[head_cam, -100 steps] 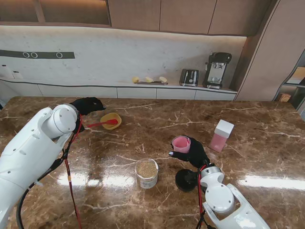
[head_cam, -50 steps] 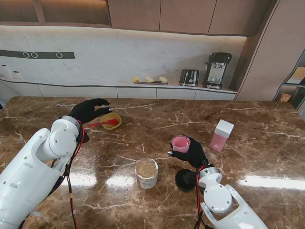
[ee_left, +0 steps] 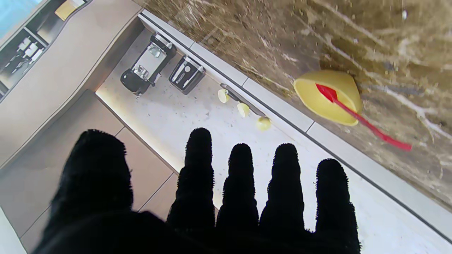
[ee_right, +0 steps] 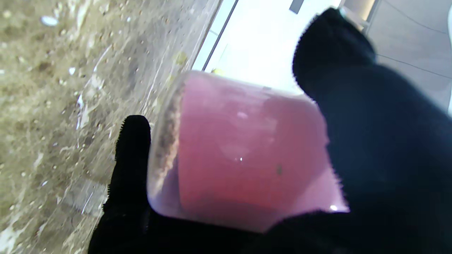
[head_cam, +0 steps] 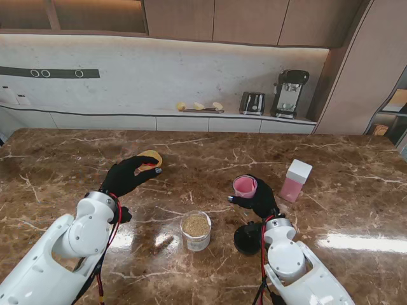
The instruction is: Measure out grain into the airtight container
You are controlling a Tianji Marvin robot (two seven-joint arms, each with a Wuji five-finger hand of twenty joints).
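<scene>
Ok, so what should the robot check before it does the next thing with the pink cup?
1. Right hand grips the pink cup: ok, fingers wrap it in the right wrist view.
2. Cup upright: ok in the stand view.
3. Grain in the cup: cannot tell how much; a brownish line shows near its bottom.
4. Grain jar open: ok, with the black lid beside it.
5. Left hand out of the way: ok, open, holding nothing, near the yellow bowl.
6. Pink box open: not ok, white lid on.
</scene>
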